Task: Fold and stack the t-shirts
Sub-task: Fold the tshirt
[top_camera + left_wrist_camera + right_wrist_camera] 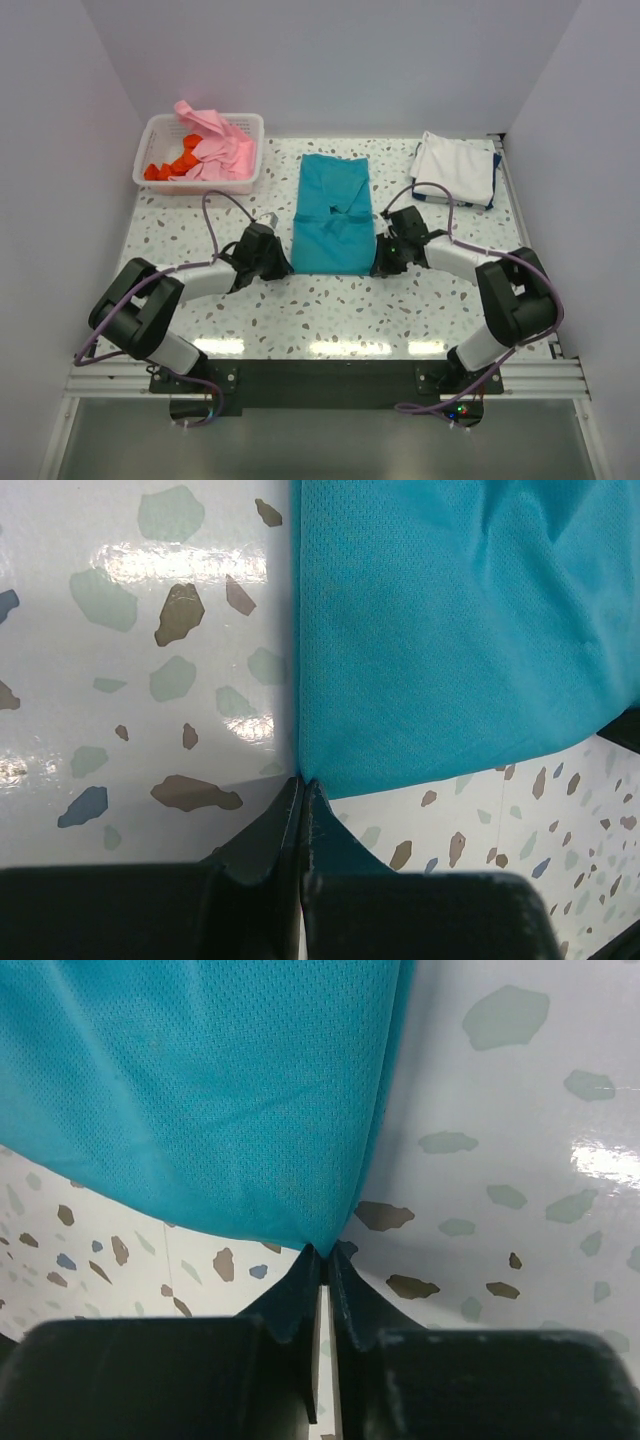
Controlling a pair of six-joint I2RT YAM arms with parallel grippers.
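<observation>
Careful: your left gripper (pixel 302 785) and right gripper (pixel 325 1256) are clamped on just the tips of the teal shirt's (pixel 333 215) 6 o'clock corners mid-desk (pixel 330 312), so a quick lift could pull the cloth free.

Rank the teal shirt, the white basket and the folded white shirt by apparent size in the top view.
1. white basket and teal shirt: too alike in area to separate.
2. folded white shirt: smallest.
</observation>
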